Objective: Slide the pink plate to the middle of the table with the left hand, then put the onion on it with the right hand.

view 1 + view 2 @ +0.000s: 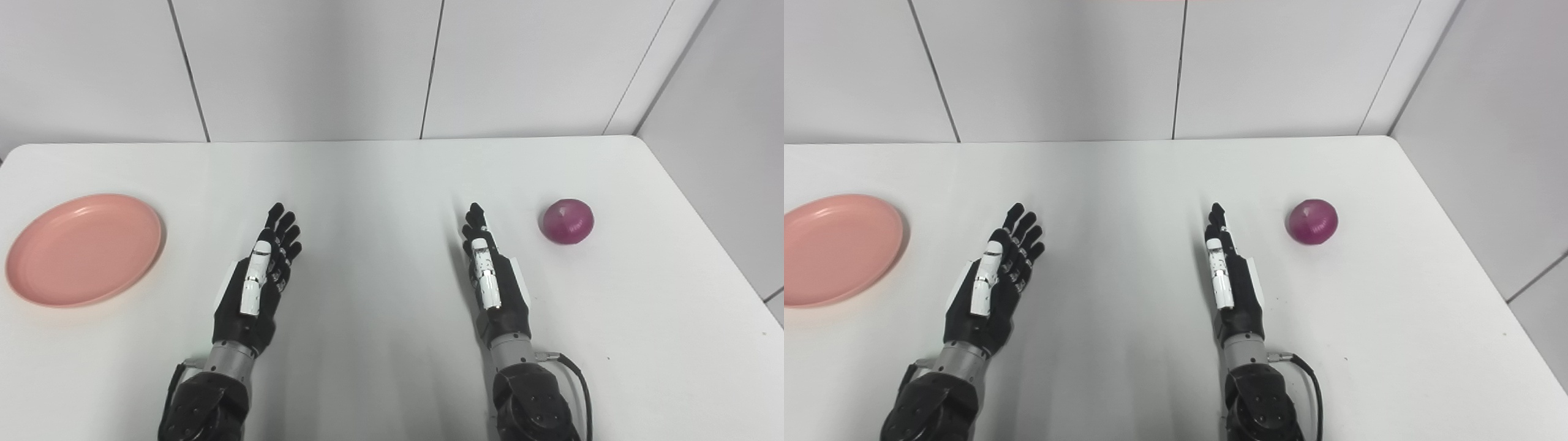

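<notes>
Both robot hands, left [260, 278] and right [490, 275], flat-fingered and empty mid-worktop [380, 202], pink plate [82, 248] far left, onion [566, 221] far right; risked plate overshoot, onion rolling off.

White table [380, 184], grey panelled wall [306, 67]

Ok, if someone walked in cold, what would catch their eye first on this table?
Probably the pink plate at the far left edge and the purple onion on the right, the only colour on the white table. Between them, the left hand and right hand lie open and empty.
</notes>
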### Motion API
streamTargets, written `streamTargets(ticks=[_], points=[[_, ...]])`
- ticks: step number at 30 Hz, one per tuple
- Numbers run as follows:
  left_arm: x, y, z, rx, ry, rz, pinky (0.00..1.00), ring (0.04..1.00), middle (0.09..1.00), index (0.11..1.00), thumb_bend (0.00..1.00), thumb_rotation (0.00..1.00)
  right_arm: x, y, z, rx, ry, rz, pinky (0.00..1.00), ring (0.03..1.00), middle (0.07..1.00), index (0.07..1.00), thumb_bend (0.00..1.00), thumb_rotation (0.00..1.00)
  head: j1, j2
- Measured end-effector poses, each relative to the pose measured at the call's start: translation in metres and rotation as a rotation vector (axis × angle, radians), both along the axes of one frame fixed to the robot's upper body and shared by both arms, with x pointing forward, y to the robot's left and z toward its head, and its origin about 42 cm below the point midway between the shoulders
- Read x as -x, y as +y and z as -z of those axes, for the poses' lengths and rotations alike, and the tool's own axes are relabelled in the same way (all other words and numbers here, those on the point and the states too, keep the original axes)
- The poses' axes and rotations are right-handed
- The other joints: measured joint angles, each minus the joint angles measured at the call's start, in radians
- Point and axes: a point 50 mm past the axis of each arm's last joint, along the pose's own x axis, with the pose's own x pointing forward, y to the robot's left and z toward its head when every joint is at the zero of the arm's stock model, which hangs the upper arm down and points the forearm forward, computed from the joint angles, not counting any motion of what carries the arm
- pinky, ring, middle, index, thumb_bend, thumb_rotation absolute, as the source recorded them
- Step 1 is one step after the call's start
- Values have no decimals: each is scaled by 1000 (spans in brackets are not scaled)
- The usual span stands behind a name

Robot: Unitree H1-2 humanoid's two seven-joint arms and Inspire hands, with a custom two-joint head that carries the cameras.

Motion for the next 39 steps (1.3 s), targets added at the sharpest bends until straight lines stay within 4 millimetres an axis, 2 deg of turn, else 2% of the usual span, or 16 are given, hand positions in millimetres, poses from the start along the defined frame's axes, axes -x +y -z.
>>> streamTargets(ticks=[29, 39], points=[[0, 0, 0, 0, -1, 1, 1000, 998, 1000, 996, 474, 1000, 0, 1, 0, -3, 0, -1, 1000, 1000, 1000, 1000, 333, 1000, 6, -3], [0, -8, 0, 0, 0, -8, 1000, 994, 1000, 998, 493, 1000, 2, -3, 0, -10, 1, -12, 1000, 1000, 1000, 1000, 280, 1000, 87, -12]])
